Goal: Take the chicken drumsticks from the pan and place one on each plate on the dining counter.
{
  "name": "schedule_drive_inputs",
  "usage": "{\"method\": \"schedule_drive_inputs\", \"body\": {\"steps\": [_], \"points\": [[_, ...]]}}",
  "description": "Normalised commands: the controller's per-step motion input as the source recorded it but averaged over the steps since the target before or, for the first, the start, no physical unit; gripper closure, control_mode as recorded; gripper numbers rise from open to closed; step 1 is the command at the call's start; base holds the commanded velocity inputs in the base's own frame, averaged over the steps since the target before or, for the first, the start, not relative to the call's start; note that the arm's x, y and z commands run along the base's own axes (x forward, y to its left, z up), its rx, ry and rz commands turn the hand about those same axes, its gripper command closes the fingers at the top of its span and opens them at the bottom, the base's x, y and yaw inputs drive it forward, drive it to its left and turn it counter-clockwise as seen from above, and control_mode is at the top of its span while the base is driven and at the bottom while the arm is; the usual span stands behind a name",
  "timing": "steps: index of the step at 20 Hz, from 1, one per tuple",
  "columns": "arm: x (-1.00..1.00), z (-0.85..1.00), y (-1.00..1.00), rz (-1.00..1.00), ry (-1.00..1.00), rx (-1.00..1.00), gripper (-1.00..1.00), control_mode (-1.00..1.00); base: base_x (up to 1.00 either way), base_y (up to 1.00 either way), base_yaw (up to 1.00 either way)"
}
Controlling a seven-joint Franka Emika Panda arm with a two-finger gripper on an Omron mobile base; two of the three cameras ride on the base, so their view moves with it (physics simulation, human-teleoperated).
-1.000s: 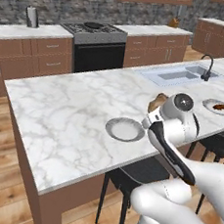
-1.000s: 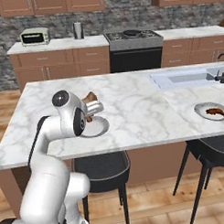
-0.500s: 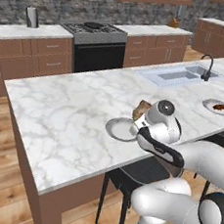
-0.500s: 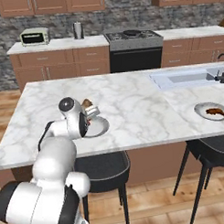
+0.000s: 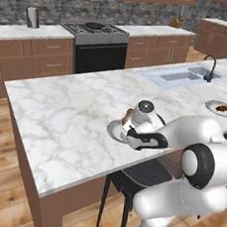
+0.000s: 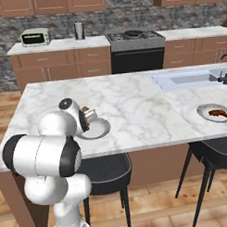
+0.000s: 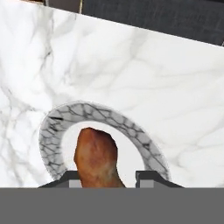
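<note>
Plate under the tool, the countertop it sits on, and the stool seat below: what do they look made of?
The plate looks like glazed ceramic: pale centre, grey crackle-veined rim. The countertop looks like polished marble or an imitation: white with grey veining. The stool seat seems dark padded vinyl or leather on thin metal legs, though the look leaves that open.

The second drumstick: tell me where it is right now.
The drumstick sits clamped in the gripper just above the near plate on the dining counter, left of the sink.
</note>
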Motion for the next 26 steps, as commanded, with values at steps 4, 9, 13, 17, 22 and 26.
{"method": "schedule_drive_inputs", "body": {"steps": [4,9,13,17,22,26], "points": [[0.54,-0.53,-0.10,0.10,0.04,0.00,1.00,-1.00,0.00,0.00,0.00],[0.33,-0.47,-0.54,0.09,0.00,0.09,1.00,-1.00,0.00,0.00,0.00],[0.28,-0.42,-0.43,0.06,0.00,0.07,1.00,-1.00,0.00,0.00,0.00],[0.36,-0.32,-0.06,0.06,0.00,0.00,1.00,-1.00,0.00,0.00,0.00],[0.37,-0.07,-0.03,0.04,0.00,0.03,-1.00,-1.00,0.00,0.00,0.00],[0.40,0.05,-0.33,0.02,0.00,0.13,-1.00,-1.00,0.00,0.00,0.00]]}}
